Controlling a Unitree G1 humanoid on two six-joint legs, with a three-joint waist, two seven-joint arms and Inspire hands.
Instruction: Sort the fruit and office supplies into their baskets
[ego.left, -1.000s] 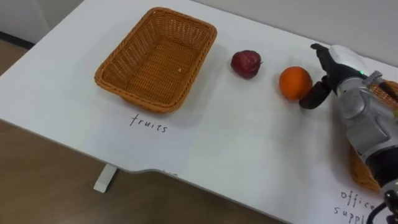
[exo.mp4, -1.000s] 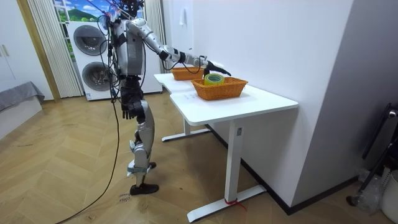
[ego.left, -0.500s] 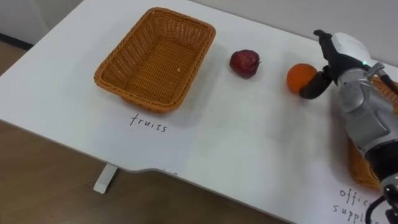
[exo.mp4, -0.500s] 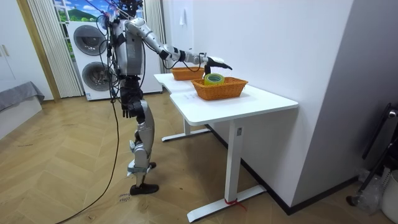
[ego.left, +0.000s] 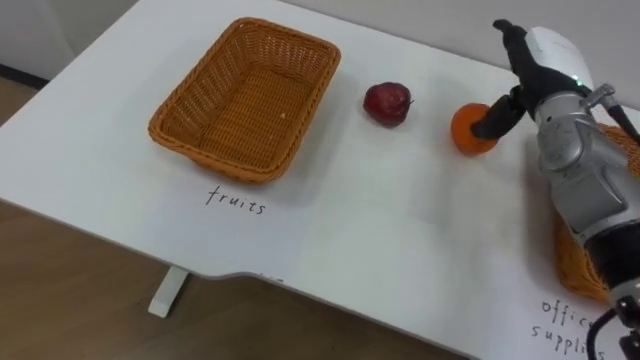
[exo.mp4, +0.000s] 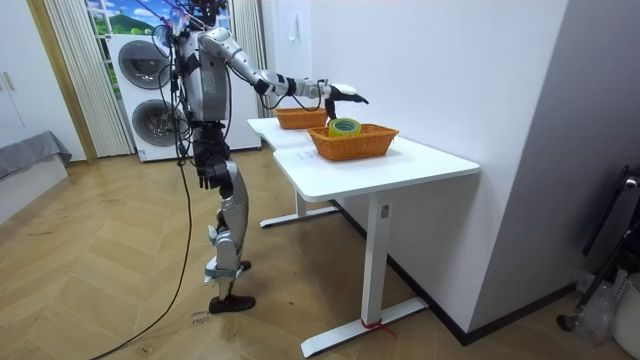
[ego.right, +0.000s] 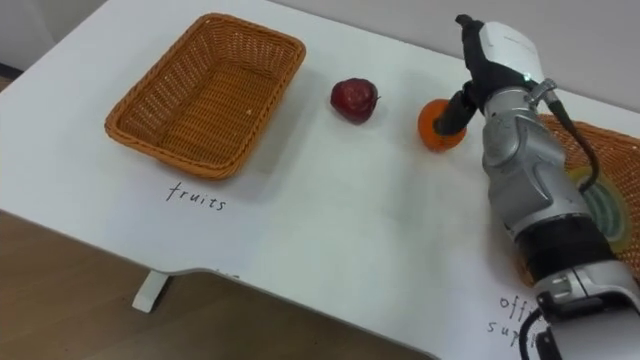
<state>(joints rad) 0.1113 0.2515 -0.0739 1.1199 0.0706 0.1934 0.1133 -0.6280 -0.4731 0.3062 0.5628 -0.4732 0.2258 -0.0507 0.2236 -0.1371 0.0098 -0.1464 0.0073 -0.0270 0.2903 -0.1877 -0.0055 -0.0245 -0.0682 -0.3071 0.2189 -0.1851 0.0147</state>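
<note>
Stands on the wood floor at the edge of the white worktop, right arm stretched out over it. Holds the right robot hand released, just above and behind the orange, with fingers straight and pointing away toward the wall. Touches the orange's right side with the dark thumb alone; grasps nothing.

Orange on the worktop, outside both baskets, between the dark red apple on its left and the office-supplies basket on its right. Apple likewise on the bare surface, near the orange but apart from it, and just beside the right end of the fruit basket. Fruit basket a rectangular wicker one, set at a slant toward the worktop's left end. In front of each basket, a handwritten label on the white surface.

Inside the office-supplies basket, a yellow-green roll of tape, partly hidden behind the forearm in the right eye view.

Hangs the left robot hand low beside the hip in the room view, well apart from the worktop; released or clenched, cannot tell.
</note>
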